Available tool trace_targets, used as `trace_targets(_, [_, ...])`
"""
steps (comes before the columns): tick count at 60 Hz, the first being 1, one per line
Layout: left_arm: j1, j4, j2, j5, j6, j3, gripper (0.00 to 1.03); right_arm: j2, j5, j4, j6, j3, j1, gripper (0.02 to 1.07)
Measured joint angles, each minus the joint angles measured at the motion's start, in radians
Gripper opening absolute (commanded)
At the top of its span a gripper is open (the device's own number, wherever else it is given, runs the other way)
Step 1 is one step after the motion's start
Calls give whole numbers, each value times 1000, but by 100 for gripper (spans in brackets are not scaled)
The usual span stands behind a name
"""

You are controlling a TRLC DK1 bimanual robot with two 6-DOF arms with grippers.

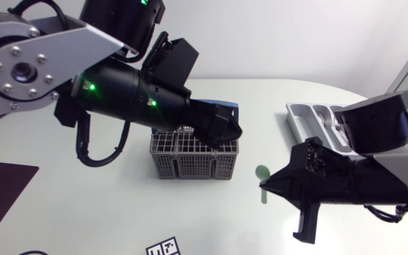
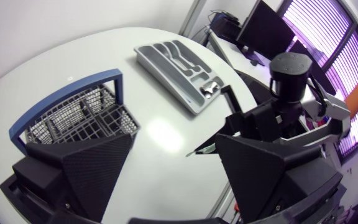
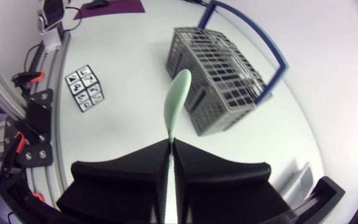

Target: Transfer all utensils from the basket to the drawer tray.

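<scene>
Basket point(image 1: 193, 159) is made of grey plastic lattice w/ a blue handle, matt. Green spoon point(image 3: 178, 99) is seen as smooth, matt plastic. Drawer tray point(image 2: 166, 68): grey plastic, slight sheen. Table point(image 1: 83, 205) is finished white, smooth, semi-gloss. Left tool point(image 2: 174, 140) & right tool point(image 3: 170, 152) are finished matt black.

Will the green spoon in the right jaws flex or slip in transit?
The green spoon looks like light plastic with a thin handle, so it may flex slightly. The jaws pinch only the handle's neck, so it could pivot or slip if swung fast.

Bright, even light; glare on table point(image 2: 160, 134); fisheye-warped wrist-view edges.
</scene>
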Motion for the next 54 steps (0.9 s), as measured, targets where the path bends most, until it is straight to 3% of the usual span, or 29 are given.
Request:
trace_targets(13, [45,3,28,-194,-53,3,98,-3,179,7,-88,-18,-156,7])
trace_targets(27, [115,3,35,-337,-98,13,98,-8,219,101,-279,-52,-496,7])
trace_targets(40, [129,-5,48,-391,-112,13,98,113,225,309,-468,-75,-816,8])
trace_targets(54, [154,-19,48,-396,-112,13,98,279,229,504,-610,-105,-983,8])
